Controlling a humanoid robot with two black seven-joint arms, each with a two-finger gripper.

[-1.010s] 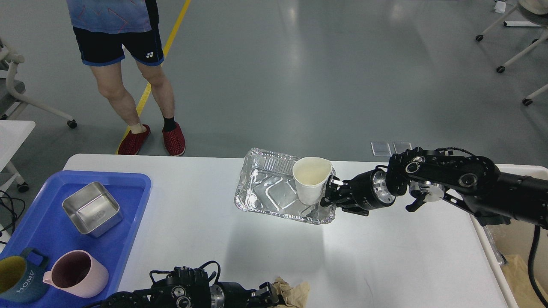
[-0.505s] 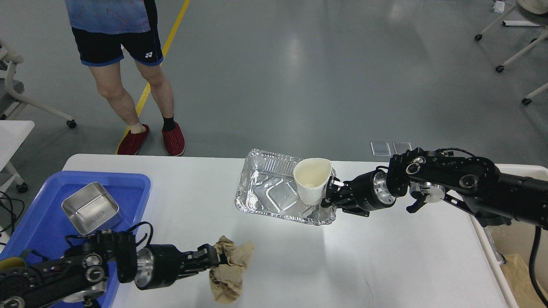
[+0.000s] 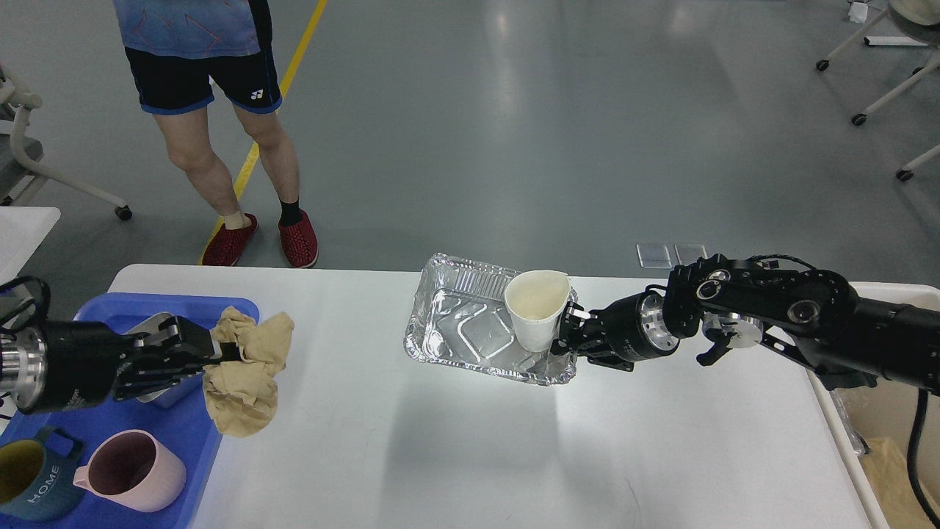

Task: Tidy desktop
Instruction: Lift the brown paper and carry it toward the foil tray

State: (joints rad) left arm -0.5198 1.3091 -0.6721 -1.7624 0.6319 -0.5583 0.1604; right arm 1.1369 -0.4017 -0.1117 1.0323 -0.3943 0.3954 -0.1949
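The white desktop (image 3: 470, 455) fills the lower view. My left gripper (image 3: 220, 351) is shut on a crumpled brown paper (image 3: 246, 371) and holds it in the air over the right edge of the blue tray (image 3: 183, 433). My right gripper (image 3: 565, 334) is shut on the right edge of a foil tray and the side of a white paper cup (image 3: 536, 316), which stands in the tray's right end. The foil tray's near right side looks raised off the desktop.
The blue tray holds a steel square bowl (image 3: 150, 330), partly hidden by my left arm, a pink mug (image 3: 132, 470) and a dark teal mug (image 3: 33, 481). A cream bin (image 3: 888, 411) stands off the desktop's right edge. A person's legs (image 3: 235, 162) stand beyond the far edge.
My left arm has swung from the desktop's front edge up and to the left, carrying the brown paper over the blue tray's edge. The right gripper, cup and foil tray have barely moved.
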